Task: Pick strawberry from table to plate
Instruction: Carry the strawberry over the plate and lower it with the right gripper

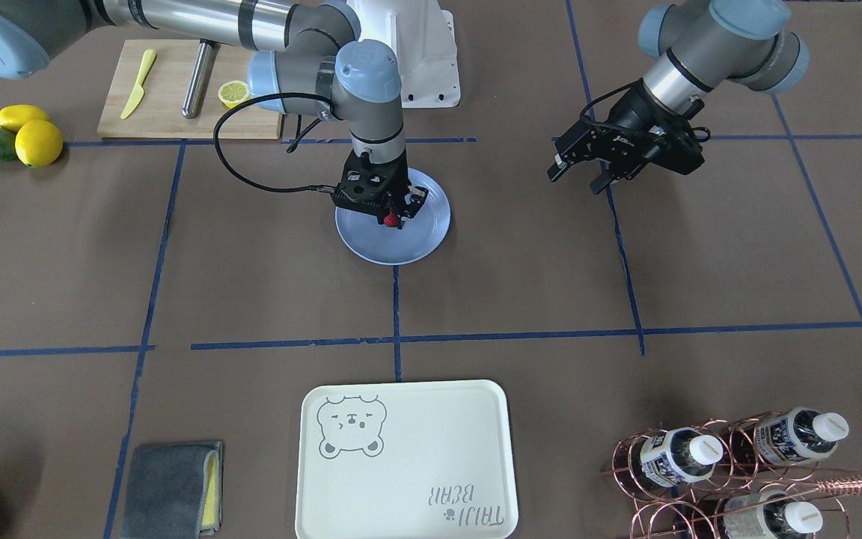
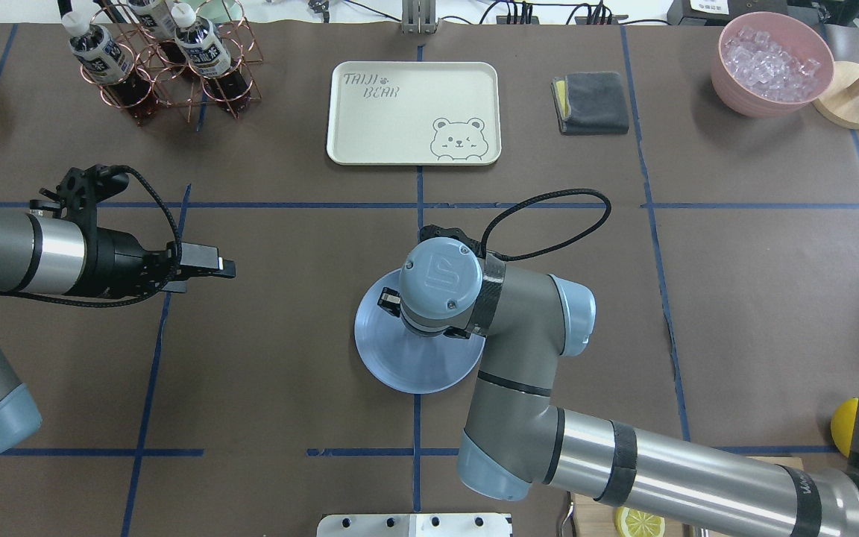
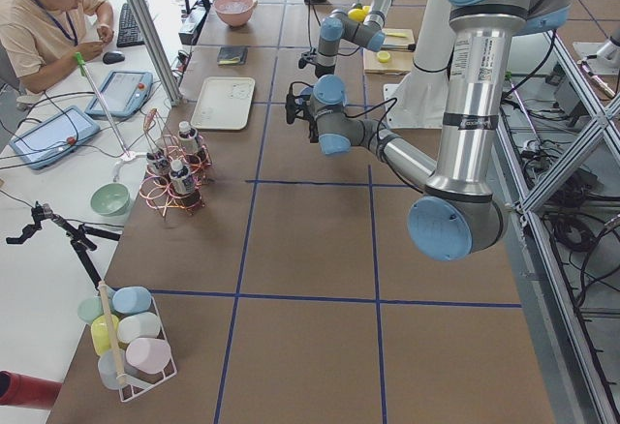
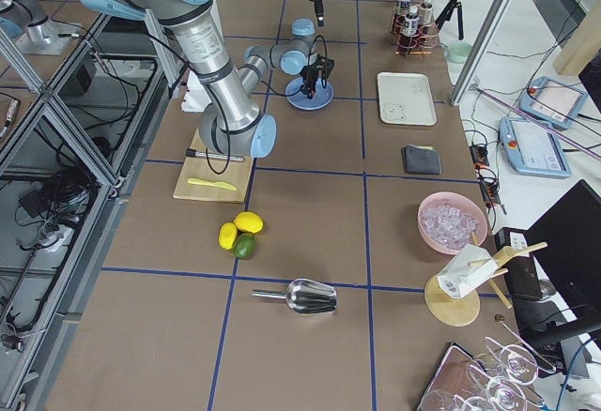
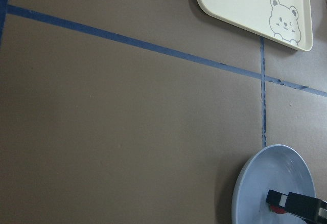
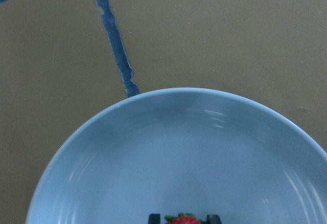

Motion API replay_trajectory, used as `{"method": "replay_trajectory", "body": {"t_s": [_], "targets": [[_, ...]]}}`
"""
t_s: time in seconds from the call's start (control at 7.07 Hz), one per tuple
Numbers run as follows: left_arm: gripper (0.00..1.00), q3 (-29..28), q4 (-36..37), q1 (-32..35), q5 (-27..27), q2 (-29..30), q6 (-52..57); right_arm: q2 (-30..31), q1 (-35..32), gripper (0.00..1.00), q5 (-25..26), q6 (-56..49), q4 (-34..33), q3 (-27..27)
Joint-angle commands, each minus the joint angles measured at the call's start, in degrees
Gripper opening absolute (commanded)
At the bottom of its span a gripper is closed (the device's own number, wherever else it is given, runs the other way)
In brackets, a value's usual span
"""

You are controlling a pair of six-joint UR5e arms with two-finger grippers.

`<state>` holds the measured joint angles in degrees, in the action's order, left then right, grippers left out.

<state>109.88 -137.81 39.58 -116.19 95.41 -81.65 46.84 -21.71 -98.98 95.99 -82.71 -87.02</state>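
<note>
Looking at the strawberry [image 1: 390,219], you find it pinched between the two fingers of the right gripper [image 1: 394,216], low over the plate [image 1: 417,241]. The right wrist view shows only its red top and green leaves at the bottom edge, with a dark fingertip on each side. Whether the berry touches the plate's surface cannot be told. The gripper points straight down over the half of the plate farther from the robot, and its wrist hides that part from overhead.

The plate lies near the middle of the table [image 1: 251,284], on a blue tape line.

Your left gripper [image 1: 575,178] hangs above bare table well to the plate's left in the overhead view, fingers spread and holding nothing.

Farther out in the overhead view, the cream tray [image 2: 400,119] with the bear drawing lies on the far side beyond the plate. A folded grey cloth [image 2: 593,103] is to its right, then a pink bowl [image 2: 744,95] of ice. A copper bottle rack [image 2: 157,86] stands far left. On the robot's side, a cutting board [image 1: 169,123] carries a yellow knife [image 1: 138,84] and a lemon half [image 1: 233,93].
</note>
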Motion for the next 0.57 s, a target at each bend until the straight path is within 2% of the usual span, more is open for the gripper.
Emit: {"method": "replay_trajectory", "body": {"t_s": [0.0, 0.28, 0.42], "targets": [[1.00, -0.02, 0.00, -0.03, 0.00, 0.03, 0.00, -0.52, 0.00, 0.00, 0.02, -0.01, 0.01, 0.45], [1.00, -0.02, 0.00, -0.03, 0.00, 0.03, 0.00, -0.43, 0.00, 0.14, -0.07, -0.01, -0.17, 0.45], [1.00, -0.11, 0.00, -0.03, 0.00, 0.03, 0.00, -0.43, 0.00, 0.14, -0.07, -0.01, -0.26, 0.45]]}}
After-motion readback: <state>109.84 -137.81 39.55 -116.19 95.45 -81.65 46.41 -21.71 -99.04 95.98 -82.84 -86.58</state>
